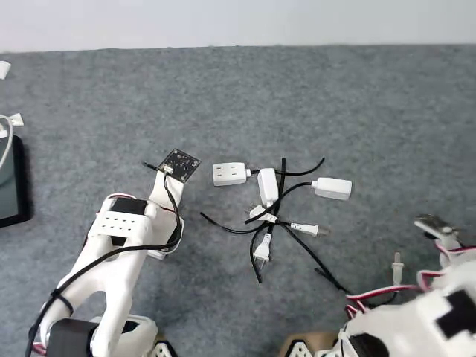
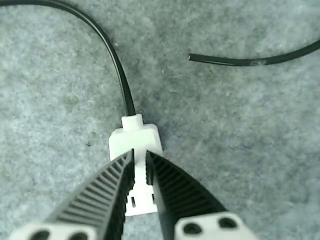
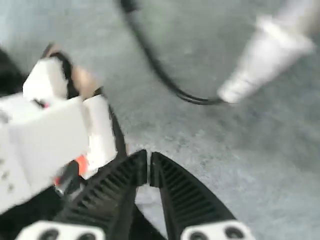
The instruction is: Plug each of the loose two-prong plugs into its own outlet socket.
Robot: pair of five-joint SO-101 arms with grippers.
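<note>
**Left wrist view:** left gripper [image 2: 140, 155] fingers clamped on a white connector [image 2: 135, 137] with a black cord [image 2: 119, 67].
**Right wrist view:** right gripper [image 3: 149, 167] fingers closed on nothing, near a blurred white plug [image 3: 265, 55].
**High view:** a loose plug [image 1: 262, 253] lies near the outlet block [image 1: 229, 173]. Bare surface [image 1: 297, 97] runs from the block to the far edge.

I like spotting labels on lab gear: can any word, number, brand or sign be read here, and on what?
No text can be read.
Small black circuit board: pale specks, too small to read.
White outlet socket: no print visible.
White connector pinched in the left gripper: plain, no print visible.
</note>
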